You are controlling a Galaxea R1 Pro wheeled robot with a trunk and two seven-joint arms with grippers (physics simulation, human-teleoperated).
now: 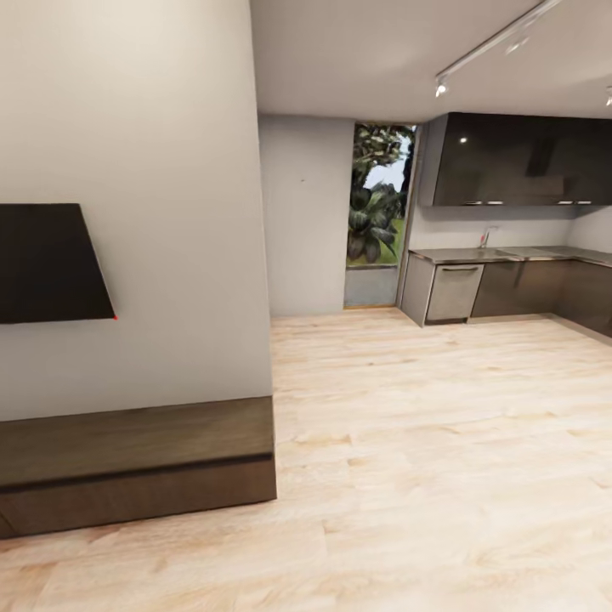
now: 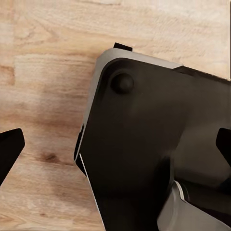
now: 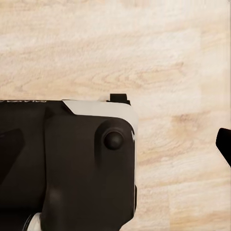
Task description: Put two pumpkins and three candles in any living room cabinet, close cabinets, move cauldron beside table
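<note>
You're in transit here, head camera looking across pale wood floor (image 1: 425,442) toward the kitchen, where the dark upper cupboards (image 1: 518,160) and the counter (image 1: 501,253) sit at the far right. Low at your left, the long dark-brown cabinet (image 1: 136,463) runs along the wall under the black wall-mounted screen (image 1: 51,262), and its front looks flush and closed from this angle. No pumpkin, candle, cauldron or coffee table is in front of you right now, so you're hunting.

The left wrist camera looks straight down at floorboards and the robot's own dark base (image 2: 154,144); one dark fingertip (image 2: 8,147) pokes in at the edge and another at the opposite edge, so the left gripper (image 2: 118,147) reads as spread wide and carrying nothing. On the right wrist camera a single fingertip (image 3: 224,144) shows beside the base (image 3: 72,163); I can't tell how wide that one stands.

The risk: the cabinet's corner is close on your left. Swing the base that way and you could clip it. Drift on toward the kitchen, and you're leaving the living room behind.
</note>
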